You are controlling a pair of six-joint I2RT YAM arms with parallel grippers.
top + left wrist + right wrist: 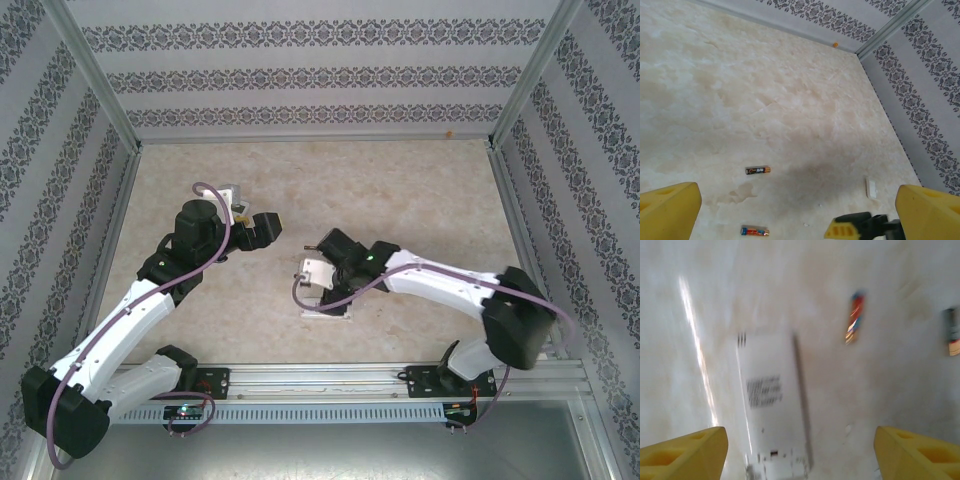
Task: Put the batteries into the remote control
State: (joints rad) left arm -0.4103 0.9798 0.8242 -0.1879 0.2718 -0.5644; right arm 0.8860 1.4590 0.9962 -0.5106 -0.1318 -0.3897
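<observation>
Right gripper (800,450), fingers apart, above remote control (772,405) lying lengthwise between them; two batteries (855,317) beside it, roughly parallel, toward left gripper (799,212), spread wide, farther off

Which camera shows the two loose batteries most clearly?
Left wrist: the dark battery and the red-blue battery lie sharp and unobstructed on the table. The right wrist view catches both, motion-blurred, beside the remote.

Bench (400,190): beige marbled top, one faint stain (742,192).
Walls (320,75): pale, banded with dark floral stripes.
Orange speck (452,133): far right corner, at the wall's foot.
Rail (330,378): metal, along the near edge.
</observation>
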